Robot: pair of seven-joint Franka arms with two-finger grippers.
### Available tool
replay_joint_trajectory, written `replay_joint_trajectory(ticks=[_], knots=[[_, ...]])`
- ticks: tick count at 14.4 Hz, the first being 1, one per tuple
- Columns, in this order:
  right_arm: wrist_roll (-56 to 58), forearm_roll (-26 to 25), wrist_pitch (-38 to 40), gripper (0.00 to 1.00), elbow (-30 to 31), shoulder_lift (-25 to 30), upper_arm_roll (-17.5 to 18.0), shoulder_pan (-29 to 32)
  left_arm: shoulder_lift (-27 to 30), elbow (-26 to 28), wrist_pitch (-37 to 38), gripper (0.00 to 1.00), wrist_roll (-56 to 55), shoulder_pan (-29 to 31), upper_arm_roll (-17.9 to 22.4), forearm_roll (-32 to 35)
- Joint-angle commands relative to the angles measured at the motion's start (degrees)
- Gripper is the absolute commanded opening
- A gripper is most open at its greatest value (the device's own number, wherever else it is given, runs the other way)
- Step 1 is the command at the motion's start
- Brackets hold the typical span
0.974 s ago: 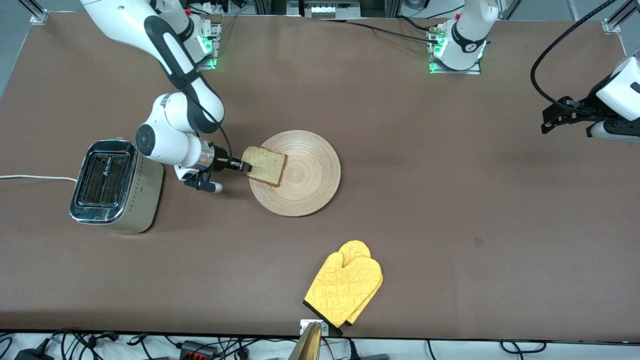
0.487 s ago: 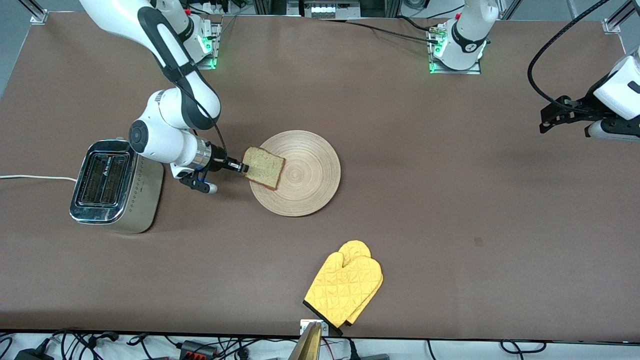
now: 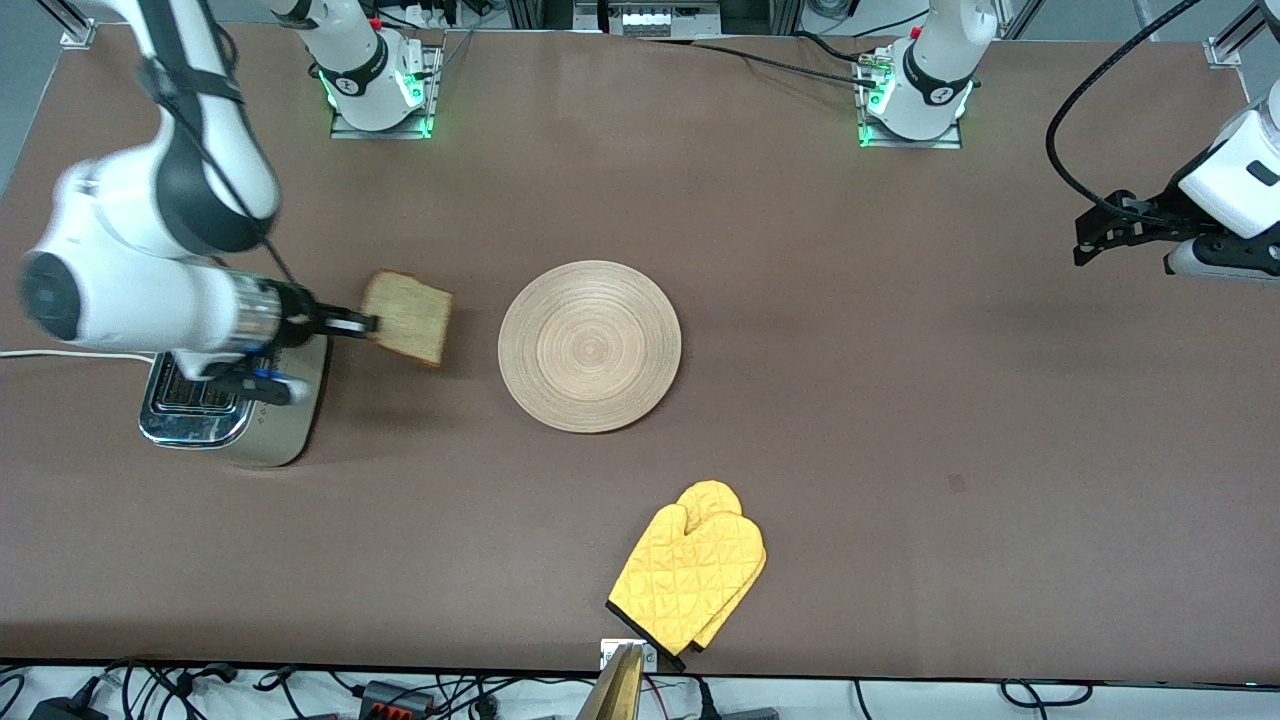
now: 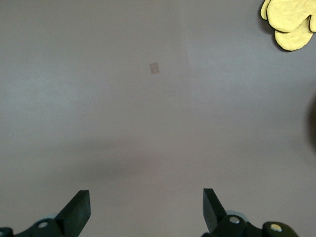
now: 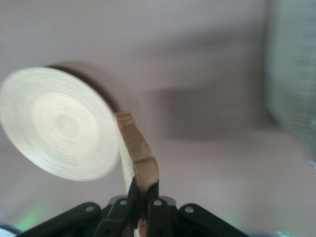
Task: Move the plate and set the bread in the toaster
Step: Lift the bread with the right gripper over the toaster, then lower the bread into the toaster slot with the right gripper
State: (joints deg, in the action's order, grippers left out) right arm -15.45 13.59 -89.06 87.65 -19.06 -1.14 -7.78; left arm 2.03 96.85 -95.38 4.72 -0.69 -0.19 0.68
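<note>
Brown table (image 3: 800, 300); my right gripper (image 3: 368, 322) pinches the bread (image 3: 407, 317) over it (no writing legible), left gripper (image 4: 146, 207) spread.

Pale wood plate (image 3: 590, 346) with fine concentric rings, speckled tan bread (image 3: 408, 317) with brown crust, quilted yellow mitt (image 3: 689, 577), brown table (image 3: 900, 400).

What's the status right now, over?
Right gripper shut on pale brown-crusted bread slice, between cream chrome-topped toaster and round wooden plate. Left gripper open, waiting. Nothing blocking.
</note>
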Motion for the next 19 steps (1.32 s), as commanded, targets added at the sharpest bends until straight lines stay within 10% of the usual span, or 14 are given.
replay_joint_trajectory(ticks=[1, 9, 19], knots=[[5.22, -9.68, 11.25, 0.0, -11.96, -3.26, 0.52, 1.62, 0.6, -0.52, 1.08, 1.0, -0.32, -0.01, -0.25, -0.68], [27.14, -35.81, 8.46, 0.0, -14.79, -6.86, 0.17, 3.57, 0.25, -1.14, 1.08, 1.0, 0.2, 0.42, -0.16, -0.68], [20.03, -33.99, 8.37, 0.0, -20.15, -14.6, -0.45, 4.09, -0.54, -2.1, 1.17, 1.0, 0.11, 0.6, -0.16, -0.68]])
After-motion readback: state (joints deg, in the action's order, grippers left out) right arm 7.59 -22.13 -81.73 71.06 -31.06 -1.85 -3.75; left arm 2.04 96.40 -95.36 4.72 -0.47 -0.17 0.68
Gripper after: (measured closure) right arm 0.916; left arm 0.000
